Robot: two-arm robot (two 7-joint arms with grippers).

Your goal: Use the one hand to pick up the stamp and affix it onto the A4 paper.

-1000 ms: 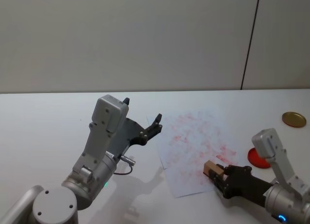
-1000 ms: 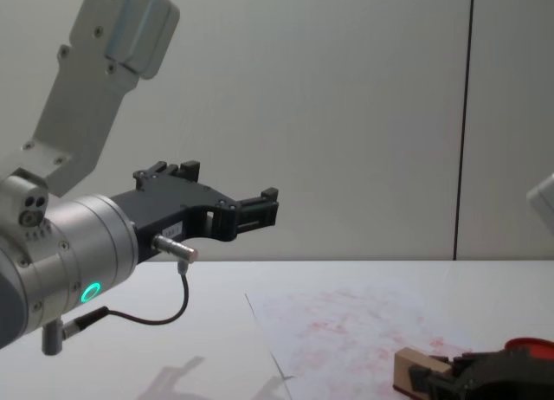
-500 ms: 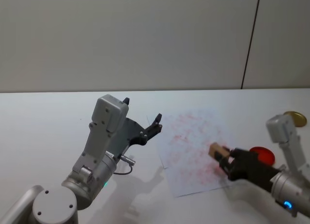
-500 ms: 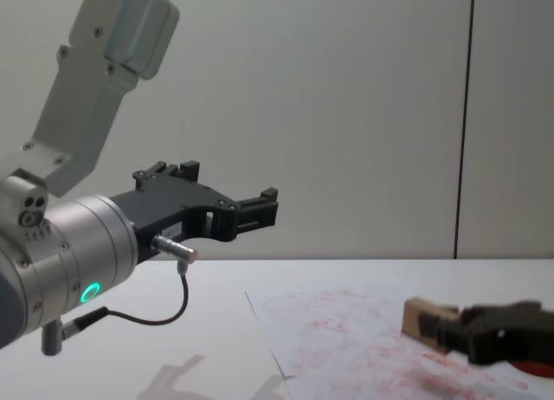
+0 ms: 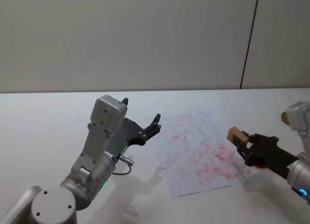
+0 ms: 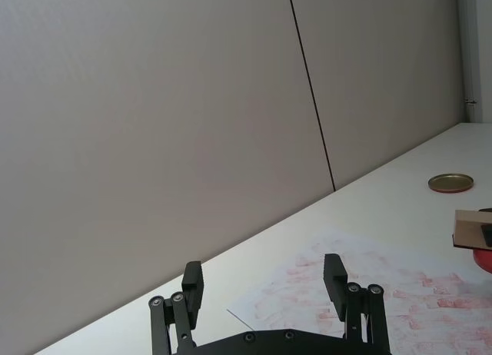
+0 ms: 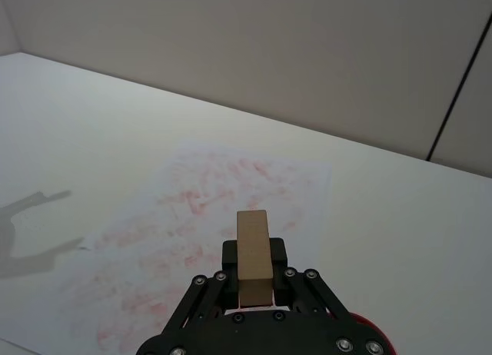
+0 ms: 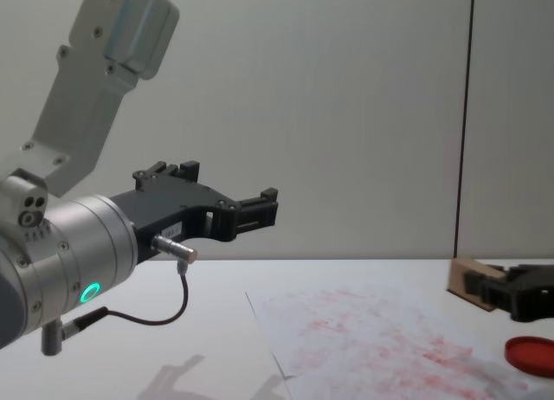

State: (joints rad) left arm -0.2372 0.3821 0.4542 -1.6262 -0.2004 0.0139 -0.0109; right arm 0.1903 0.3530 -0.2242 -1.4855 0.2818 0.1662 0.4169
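My right gripper (image 5: 243, 143) is shut on the stamp (image 5: 236, 134), a small tan wooden block, and holds it in the air above the right edge of the A4 paper (image 5: 198, 151). The right wrist view shows the stamp (image 7: 254, 251) upright between the black fingers, with the red-smeared A4 paper (image 7: 177, 224) below. The chest view has the stamp (image 8: 467, 279) at the right, well above the A4 paper (image 8: 372, 339). My left gripper (image 5: 141, 111) hangs open and empty above the table, left of the sheet; it is open in the left wrist view (image 6: 263, 272) too.
A round red ink pad (image 8: 530, 352) lies on the white table right of the paper, below the right gripper. A gold lid (image 6: 450, 183) sits farther back on the right. A grey wall stands behind the table.
My right gripper has lifted the stamp off the paper's front right part and carried it up and to the right. The left arm has stayed still.
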